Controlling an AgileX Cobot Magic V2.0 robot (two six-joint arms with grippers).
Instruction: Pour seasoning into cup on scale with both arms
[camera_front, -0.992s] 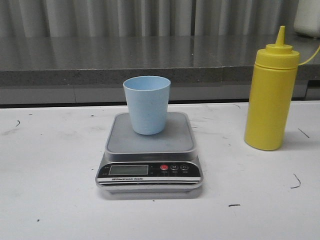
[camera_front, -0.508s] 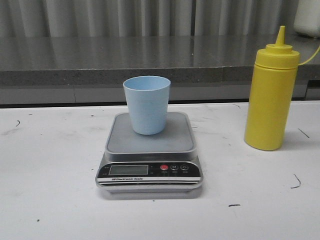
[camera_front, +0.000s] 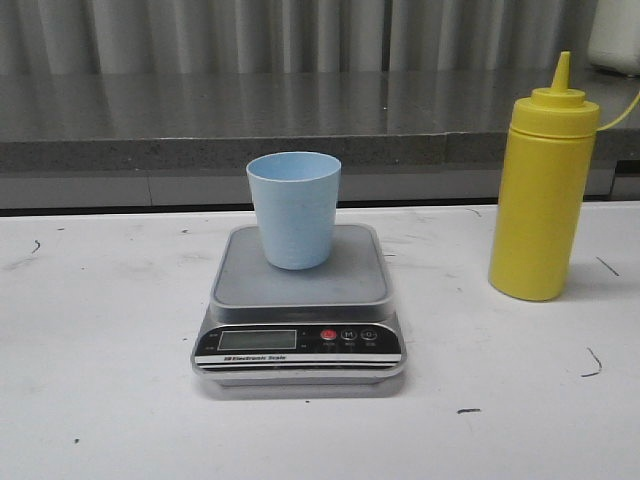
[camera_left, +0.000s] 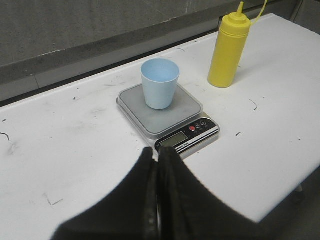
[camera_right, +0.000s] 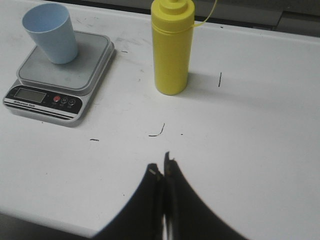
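The pale blue cup (camera_front: 294, 208) stands upright on the platform of the silver-grey scale (camera_front: 300, 300) at the table's middle. The yellow seasoning bottle (camera_front: 543, 185) stands upright to the right of the scale, apart from it. Neither gripper shows in the front view. In the left wrist view the left gripper (camera_left: 157, 152) is shut and empty, held back from the scale (camera_left: 172, 117), the cup (camera_left: 159, 83) and the bottle (camera_left: 228, 47). In the right wrist view the right gripper (camera_right: 161, 165) is shut and empty, well short of the bottle (camera_right: 172, 47), with the cup (camera_right: 51, 32) and scale (camera_right: 62, 75) off to one side.
A grey ledge (camera_front: 300, 130) runs along the table's back edge. The white table (camera_front: 100, 330) carries small dark scuff marks. A white object (camera_front: 615, 35) sits at the far back right.
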